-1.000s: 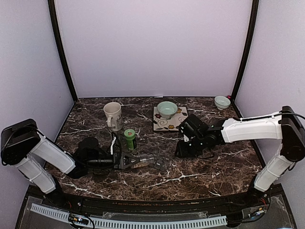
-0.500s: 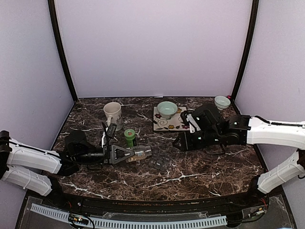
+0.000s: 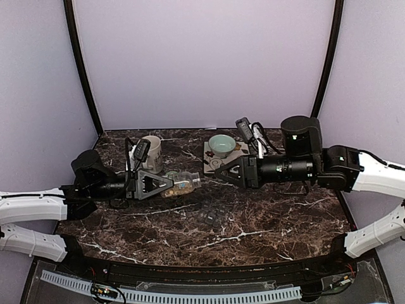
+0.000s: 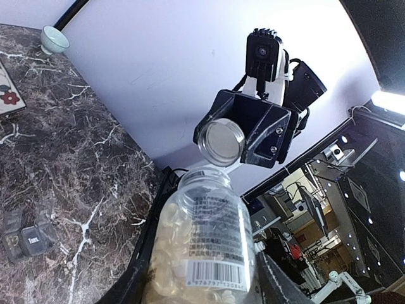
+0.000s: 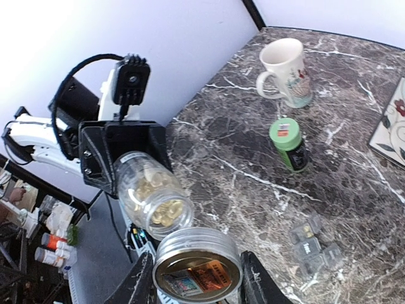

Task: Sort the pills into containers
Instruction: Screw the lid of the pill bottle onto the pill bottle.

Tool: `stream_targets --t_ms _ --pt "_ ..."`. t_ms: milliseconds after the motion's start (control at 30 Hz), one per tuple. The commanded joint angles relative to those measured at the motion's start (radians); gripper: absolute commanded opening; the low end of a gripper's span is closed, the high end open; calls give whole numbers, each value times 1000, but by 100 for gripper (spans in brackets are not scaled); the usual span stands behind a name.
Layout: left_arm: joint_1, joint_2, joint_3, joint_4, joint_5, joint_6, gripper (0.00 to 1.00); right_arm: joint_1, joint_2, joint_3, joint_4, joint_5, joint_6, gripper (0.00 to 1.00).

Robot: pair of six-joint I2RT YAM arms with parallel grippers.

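My left gripper [image 3: 169, 185] is shut on a clear bottle [image 5: 155, 199], held on its side above the table with its mouth uncapped. Tan pills [image 5: 158, 204] fill its lower side. My right gripper [image 5: 197, 282] is shut on the bottle's round lid [image 5: 197, 266], which hangs just off the mouth and apart from it. In the left wrist view the lid [image 4: 219, 134] faces the bottle [image 4: 205, 234]. The containers [image 3: 212, 215], a small dark strip of joined compartments, lie on the marble below and between the two grippers, also visible as containers [image 5: 313, 247].
A cream mug [image 5: 285, 69] stands at the back left, with a green-capped bottle [image 5: 288, 144] in front of it. A pale green bowl [image 3: 221, 144] sits on a flowered tile [image 3: 235, 163]. A small bowl [image 3: 295, 135] is in the back right corner.
Both arms have risen off the table. The left carried the bottle up and back to the left. The right swung up and left until its gripper faces the bottle's mouth.
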Motion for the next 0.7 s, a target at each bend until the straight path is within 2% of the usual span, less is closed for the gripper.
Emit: stream_targets --t_ms 0,667 --pt "5 -25 72 -25 49 -22 0 28 -10 55 97 -92 -16 19" --pt "5 -16 128 59 65 -100 0 32 26 67 184 -216 1 19"
